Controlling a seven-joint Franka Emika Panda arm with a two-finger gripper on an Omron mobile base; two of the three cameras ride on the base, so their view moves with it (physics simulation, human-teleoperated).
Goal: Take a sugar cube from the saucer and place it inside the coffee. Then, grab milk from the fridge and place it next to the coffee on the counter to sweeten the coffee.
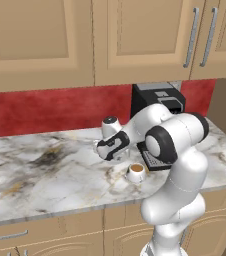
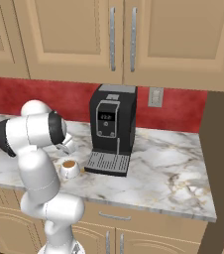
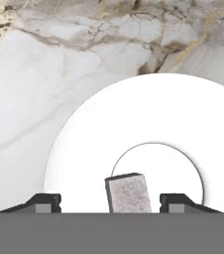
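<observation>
In the hand view the tiny grey-white sugar cube point(image 3: 128, 192) lies on the round white saucer point(image 3: 134, 114), inside its inner ring. My gripper point(image 3: 110, 202) hangs straight over the saucer. Its jaws are open, one dark fingertip point(image 3: 47, 202) on each side of the cube, and a gap shows on both sides. The coffee point(image 1: 136, 172), a small white cup of brown liquid, stands on the marble counter point(image 1: 45, 170) just right of my hand point(image 1: 113, 145) and in front of the coffee machine. It also shows by the arm's elbow in the right base view, coffee point(image 2: 69, 167).
A tall black coffee machine point(image 2: 112, 126) with a grey drip tray stands against the red backsplash, close to the cup. Beige wall cabinets hang above. The counter's right end point(image 2: 203, 208) meets a dark wall.
</observation>
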